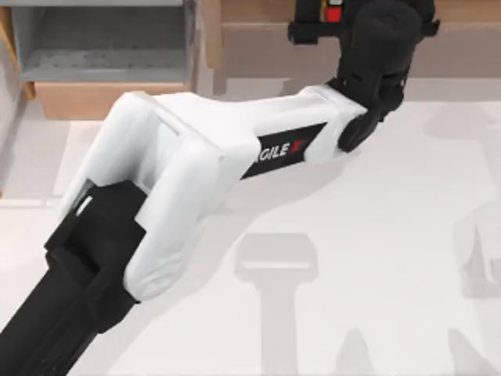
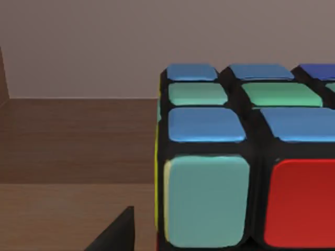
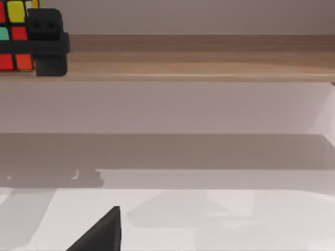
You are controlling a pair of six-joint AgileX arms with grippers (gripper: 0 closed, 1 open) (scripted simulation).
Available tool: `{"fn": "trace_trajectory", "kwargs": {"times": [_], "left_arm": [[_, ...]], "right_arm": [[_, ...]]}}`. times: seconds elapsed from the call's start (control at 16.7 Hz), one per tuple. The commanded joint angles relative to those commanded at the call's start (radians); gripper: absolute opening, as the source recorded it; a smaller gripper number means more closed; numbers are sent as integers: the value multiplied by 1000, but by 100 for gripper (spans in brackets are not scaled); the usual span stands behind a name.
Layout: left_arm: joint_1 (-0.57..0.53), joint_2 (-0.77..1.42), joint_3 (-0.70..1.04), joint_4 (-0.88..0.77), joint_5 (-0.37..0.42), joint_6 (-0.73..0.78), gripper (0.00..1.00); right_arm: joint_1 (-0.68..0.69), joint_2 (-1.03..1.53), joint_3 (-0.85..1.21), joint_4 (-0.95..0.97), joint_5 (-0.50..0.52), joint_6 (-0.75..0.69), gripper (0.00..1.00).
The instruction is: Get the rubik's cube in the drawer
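A pale white desk (image 1: 376, 258) carries soft grey shadows. Along its far edge runs a long brown wooden shelf (image 3: 209, 57), backed by a plain beige-grey wall (image 3: 183, 15).

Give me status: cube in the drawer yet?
Not yet. Done: the drawer at top left stands open, grey floor bare. In hand: the left gripper is at the rubik's cube on the brown shelf, reaching across the table. Left: carry it over and drop it in.
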Motion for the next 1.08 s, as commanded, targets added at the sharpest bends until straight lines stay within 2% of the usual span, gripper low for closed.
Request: {"fn": "trace_trajectory", "kwargs": {"times": [0.6,1.08], "left_arm": [[0,0,0,0,0,0,2],[0,0,0,0,0,0,0]], "right_arm": [[0,0,0,0,0,0,100],[0,0,0,0,0,0,100]]}}
